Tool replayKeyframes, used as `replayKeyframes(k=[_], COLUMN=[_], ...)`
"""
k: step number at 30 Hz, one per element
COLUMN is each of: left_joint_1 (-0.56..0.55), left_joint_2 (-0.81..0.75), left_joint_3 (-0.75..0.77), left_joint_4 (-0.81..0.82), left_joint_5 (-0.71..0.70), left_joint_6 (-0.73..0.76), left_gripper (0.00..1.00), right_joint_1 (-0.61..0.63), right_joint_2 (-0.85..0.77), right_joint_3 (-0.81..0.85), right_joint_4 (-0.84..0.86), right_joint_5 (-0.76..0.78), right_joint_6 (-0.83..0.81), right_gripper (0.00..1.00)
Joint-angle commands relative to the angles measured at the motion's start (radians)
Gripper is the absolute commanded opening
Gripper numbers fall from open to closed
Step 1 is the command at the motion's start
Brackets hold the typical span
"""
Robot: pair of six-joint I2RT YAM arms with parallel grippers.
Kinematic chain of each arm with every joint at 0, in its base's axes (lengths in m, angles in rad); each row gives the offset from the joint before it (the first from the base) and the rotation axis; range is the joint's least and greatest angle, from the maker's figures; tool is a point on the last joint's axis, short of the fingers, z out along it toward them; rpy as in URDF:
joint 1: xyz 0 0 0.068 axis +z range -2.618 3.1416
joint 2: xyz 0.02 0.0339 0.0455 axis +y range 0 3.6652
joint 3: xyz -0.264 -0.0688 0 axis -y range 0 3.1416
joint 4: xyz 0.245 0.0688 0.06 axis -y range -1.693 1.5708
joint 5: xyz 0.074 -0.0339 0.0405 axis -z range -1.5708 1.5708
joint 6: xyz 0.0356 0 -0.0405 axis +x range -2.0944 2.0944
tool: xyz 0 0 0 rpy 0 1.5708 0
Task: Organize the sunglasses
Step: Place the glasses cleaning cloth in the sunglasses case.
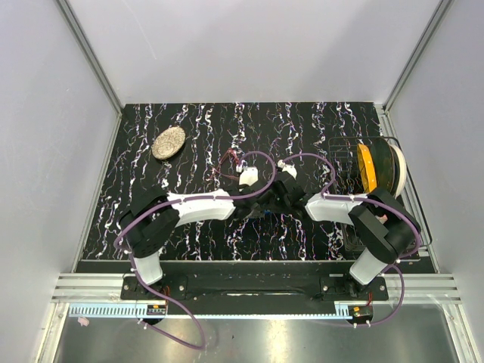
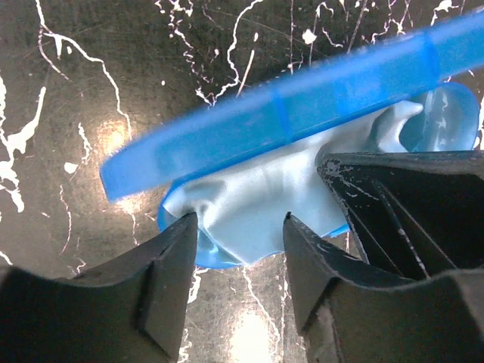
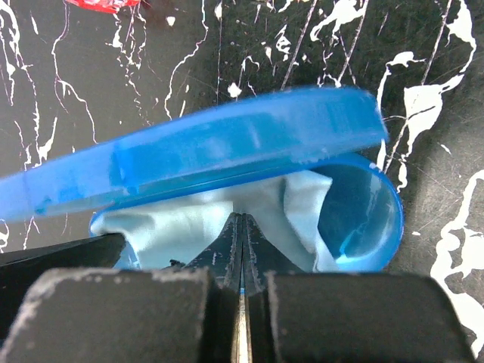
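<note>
Sunglasses with a thin red wire frame [image 1: 225, 165] lie mid-way between the left and right edges of the black marbled surface [image 1: 302, 121], just beyond both grippers. I can't read their long axis. My left gripper [image 2: 238, 223] has its fingers apart at the light blue cloth [image 2: 257, 189] in the open glossy blue hard case [image 3: 227, 144]. My right gripper [image 3: 240, 219] has its fingers pressed together.

SITE: I logged this as a robotics lab test cell | WALLS: plain white panels [image 1: 249, 45] closed in three sides, held by aluminium frame posts [image 1: 91, 57] | TABLE: black, white-veined table [image 1: 302, 128] | RIG: I saw the left arm [image 1: 197, 206] and right arm [image 1: 333, 206] bolted to a black base plate [image 1: 257, 286], purple cables [image 1: 174, 310] looping loose
</note>
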Motion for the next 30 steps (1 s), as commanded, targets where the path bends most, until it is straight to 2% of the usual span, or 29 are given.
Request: replayKeyframes(k=[1,8,12,13,18,30], left_joint_1=[0.005,0.005,0.005,0.005,0.007,0.011], left_joint_2=[-0.066,-0.131,-0.129,-0.123,-0.076,-0.031], left_joint_3=[0.026,0.017,-0.005,-0.005,-0.038,-0.121], left_joint_4=[-0.06,0.011,0.083,0.103,0.193,0.298], left_joint_5=[-0.027,0.008,0.044,0.056,0.08,0.028], left_joint_6=[0.016,0.057,0.068,0.068,0.06,0.033], left_gripper=[0.56,0.58,0.46,0.39,0.26,0.21], right_joint_1=[0.004,0.003,0.004,0.004,0.006,0.004], right_joint_2=[0.065,0.067,0.068,0.068,0.062,0.044], right_joint_3=[-0.032,-0.027,-0.026,-0.026,-0.024,-0.033], right_joint_4=[-0.19,-0.193,-0.194,-0.194,-0.191,-0.191], right_joint_5=[0.046,0.047,0.046,0.046,0.046,0.05], right_joint_6=[-0.018,-0.017,-0.015,-0.012,-0.009,-0.003], right_gripper=[0.0,0.0,0.0,0.0,0.0,0.0])
